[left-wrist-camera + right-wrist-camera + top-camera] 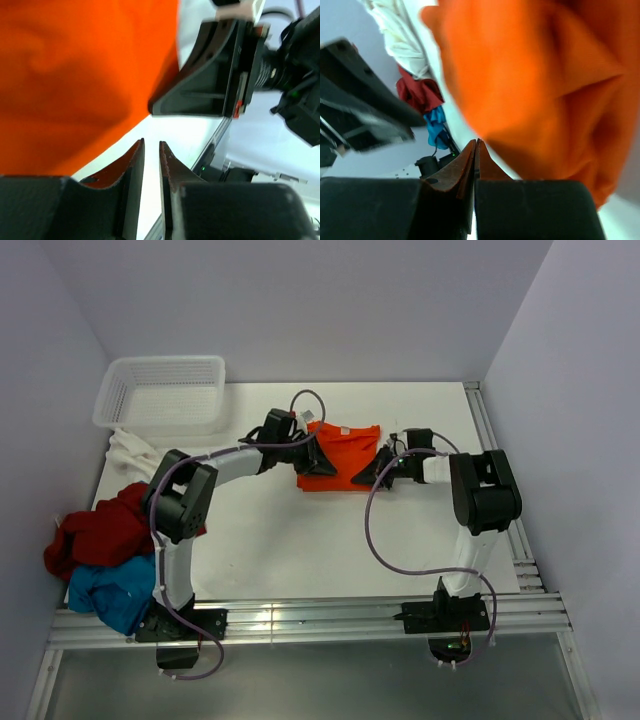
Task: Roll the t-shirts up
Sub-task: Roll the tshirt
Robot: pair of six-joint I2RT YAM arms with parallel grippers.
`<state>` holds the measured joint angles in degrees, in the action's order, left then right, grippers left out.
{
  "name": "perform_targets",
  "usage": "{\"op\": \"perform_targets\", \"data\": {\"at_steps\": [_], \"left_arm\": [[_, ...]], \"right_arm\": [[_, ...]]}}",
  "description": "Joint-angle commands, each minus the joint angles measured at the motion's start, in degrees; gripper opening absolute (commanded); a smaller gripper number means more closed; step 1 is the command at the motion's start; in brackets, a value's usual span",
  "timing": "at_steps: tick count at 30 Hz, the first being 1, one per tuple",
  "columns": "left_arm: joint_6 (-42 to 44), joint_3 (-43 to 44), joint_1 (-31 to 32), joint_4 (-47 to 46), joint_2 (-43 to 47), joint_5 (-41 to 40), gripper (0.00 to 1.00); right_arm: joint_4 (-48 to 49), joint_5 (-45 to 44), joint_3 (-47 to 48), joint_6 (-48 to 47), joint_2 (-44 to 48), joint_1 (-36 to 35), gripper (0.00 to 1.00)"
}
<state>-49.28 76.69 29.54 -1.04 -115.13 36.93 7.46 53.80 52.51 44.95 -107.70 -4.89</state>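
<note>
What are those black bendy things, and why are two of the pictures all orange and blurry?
The black bendy things are two robot arms, bolted to the near edge of a white table. One picture looks down from above. The other two come from small cameras on the arms' wrists, so close to the cloth that it fills the view.

Each arm ends in a gripper, a pincher with two fingers. The left gripper has only a narrow gap between its fingers, with nothing in it. The right gripper is shut and looks empty too. Both reach in over the orange t-shirt, one from each side.

At the left edge lie a dark red shirt, a blue shirt and a white shirt. Behind them stands a white basket.
</note>
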Motion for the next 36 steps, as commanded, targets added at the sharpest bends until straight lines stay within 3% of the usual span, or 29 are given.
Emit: {"op": "perform_targets", "data": {"at_steps": [1, 7, 14, 16, 23, 24, 29, 30, 31, 36], "left_arm": [[-0.83, -1.1, -0.45, -2.32, -2.28, 1.39, 0.23], [4.88, -3.03, -2.81, 0.77, -5.28, -0.63, 0.23], [9.55, -1.89, -3.7, 6.05, -4.58, -3.27, 0.23], [9.72, -1.45, -3.79, 6.57, -2.57, -3.44, 0.25], [8.15, -1.27, -4.14, 9.83, 5.43, -3.7, 0.34], [7.53, -1.97, -4.4, 9.31, 6.75, -3.7, 0.39], [-0.81, -12.59, -4.23, 2.46, 17.47, -5.37, 0.58], [-1.95, -14.35, -4.05, -0.25, 18.88, -5.81, 0.61], [-3.44, -17.24, -3.96, -0.45, 21.5, -6.51, 0.63], [-5.57, -25.08, -3.52, -1.16, 30.29, -11.0, 0.82]], "right_arm": [[1.94, -1.05, -0.13, -0.47, -3.39, -0.12, 0.02], [-1.66, -5.19, 1.8, -1.62, -7.26, 0.49, 0.01], [-3.59, -5.81, 1.28, -3.9, -3.4, 0.67, 0.04], [-5.17, -6.51, 1.01, -5.04, 0.19, 0.58, 0.15], [-14.83, -12.66, 3.99, -12.24, 9.87, -1.09, 0.33], [-16.06, -13.71, 4.44, -12.86, 10.66, -1.35, 0.36], [-20.03, -21.0, 3.57, -12.53, 14.53, -1.97, 0.62], [-19.51, -22.5, 2.95, -12.0, 15.32, -1.8, 0.74], [-19.16, -23.99, 2.34, -11.29, 16.63, -1.71, 0.8], [-20.2, -28.74, 1.89, -10.67, 16.12, -1.36, 0.83]]}}
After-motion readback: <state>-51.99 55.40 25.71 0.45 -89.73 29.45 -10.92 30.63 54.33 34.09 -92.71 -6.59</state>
